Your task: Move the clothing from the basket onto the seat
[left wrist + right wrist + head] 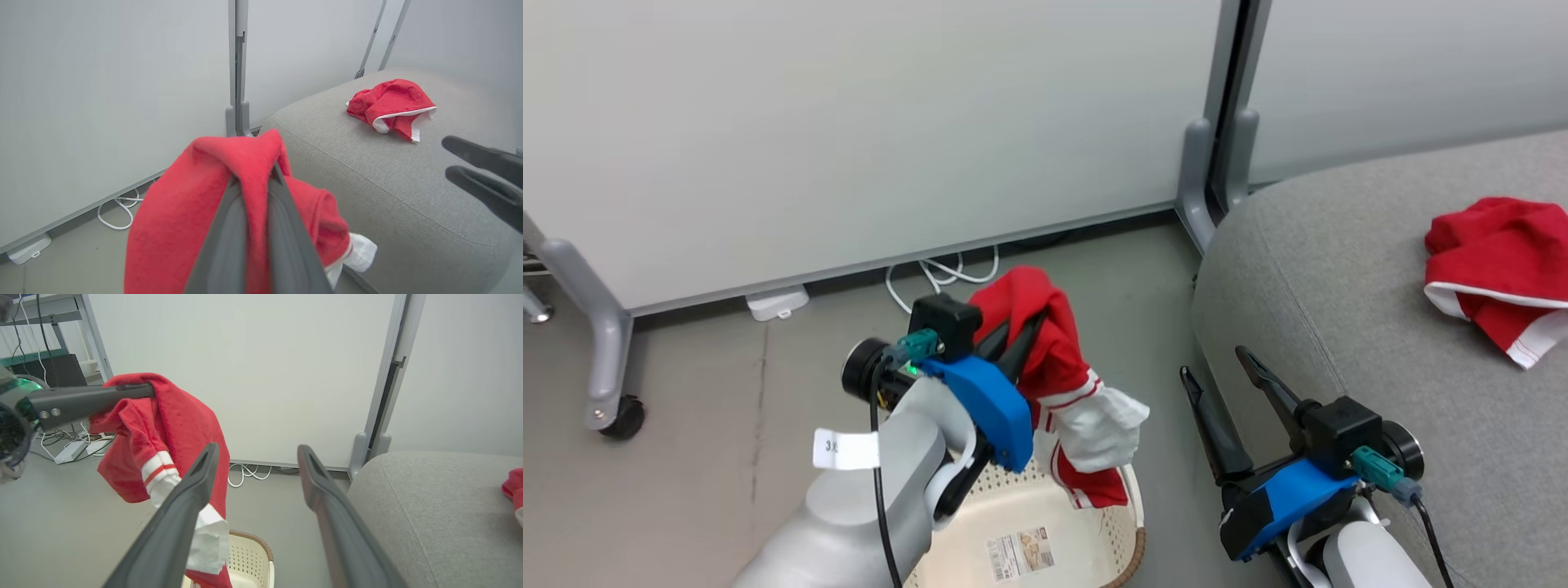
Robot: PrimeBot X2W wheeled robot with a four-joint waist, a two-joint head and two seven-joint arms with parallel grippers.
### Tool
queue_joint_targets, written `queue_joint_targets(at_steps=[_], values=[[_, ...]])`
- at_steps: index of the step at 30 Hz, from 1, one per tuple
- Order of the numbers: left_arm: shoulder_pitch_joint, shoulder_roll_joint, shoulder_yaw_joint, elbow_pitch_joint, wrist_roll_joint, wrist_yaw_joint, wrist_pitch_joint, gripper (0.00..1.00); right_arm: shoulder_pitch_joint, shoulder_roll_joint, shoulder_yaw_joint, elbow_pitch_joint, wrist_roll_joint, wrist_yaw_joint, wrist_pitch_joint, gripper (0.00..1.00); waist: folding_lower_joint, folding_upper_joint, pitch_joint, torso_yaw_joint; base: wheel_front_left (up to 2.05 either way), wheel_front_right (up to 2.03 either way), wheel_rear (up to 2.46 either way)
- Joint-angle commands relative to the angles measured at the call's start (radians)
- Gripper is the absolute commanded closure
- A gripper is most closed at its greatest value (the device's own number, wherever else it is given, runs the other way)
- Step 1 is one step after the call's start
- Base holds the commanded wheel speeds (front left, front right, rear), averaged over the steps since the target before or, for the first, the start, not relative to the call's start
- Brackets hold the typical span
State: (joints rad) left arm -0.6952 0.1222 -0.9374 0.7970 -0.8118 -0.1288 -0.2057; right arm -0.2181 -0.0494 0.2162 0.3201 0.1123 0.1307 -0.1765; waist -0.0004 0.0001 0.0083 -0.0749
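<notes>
Left of the seat (pixel 1356 327), farthest out: one grey panel foot on a black castor (pixel 625 416), standing on the floor. A pale partition panel (pixel 849 122) stands behind, reaching the seat's far corner. A white cable (pixel 939 273) lies looped at its base.

Left gripper (pixel 1037 321): aloft, left of the seat, fingers pinched nearly together on the held garment (pixel 1058 359). The red cloth drapes over both fingers, with striped red-and-white trim and a white band hanging below. In the left wrist view the cloth (pixel 171 220) is clamped between the two fingers (pixel 229 228).

Basket (pixel 1137 545): cream, perforated, with a brown rim, on the floor just left of the seat and directly beneath the held garment. The garment's lowest fold hangs at about rim level; whether it touches cannot be told. A label sticker (pixel 1021 553) is on the basket's bottom.

Right gripper (pixel 1213 362): between the basket and the seat, close to the seat's left side. Its fingers are spread wide with nothing between them, as the right wrist view (pixel 258 449) also shows.

Seat: a large grey cushion with a rounded edge and a seam line.

Loose garment (pixel 1499 261): red with a white trim band, crumpled on top of the seat toward its right side — well apart from both grippers.
</notes>
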Motion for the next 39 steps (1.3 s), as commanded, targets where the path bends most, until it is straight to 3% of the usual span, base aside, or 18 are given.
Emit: queue_joint_targets(at_steps=[1,18,24,39], values=[[-0.018,-0.001,0.004,-0.003,-0.004,-0.002,-0.008,1.0,0.013,-0.002,0.002,-0.005,0.003,0.0,0.004,0.0,0.0004,-0.0001,-0.015,0.015,0.0,0.0,0.0],[-0.068,-0.011,-0.03,0.005,-0.031,-0.002,-0.014,1.0,0.036,-0.002,0.025,-0.027,0.013,0.0,0.031,0.0,0.0004,-0.0001,-0.025,0.004,0.0,0.0,0.0],[-0.075,-0.015,-0.049,0.001,-0.039,-0.002,-0.011,1.0,-0.006,-0.007,0.077,-0.002,0.025,0.0,0.06,0.0,0.0004,-0.0001,-0.012,0.008,0.0,0.0,0.0],[-0.103,-0.028,-0.097,-0.011,-0.055,-0.002,-0.011,1.0,-0.281,-0.01,0.289,0.291,0.107,0.0,0.043,0.0,0.0004,-0.0001,0.017,0.023,0.0,0.0,0.0]])
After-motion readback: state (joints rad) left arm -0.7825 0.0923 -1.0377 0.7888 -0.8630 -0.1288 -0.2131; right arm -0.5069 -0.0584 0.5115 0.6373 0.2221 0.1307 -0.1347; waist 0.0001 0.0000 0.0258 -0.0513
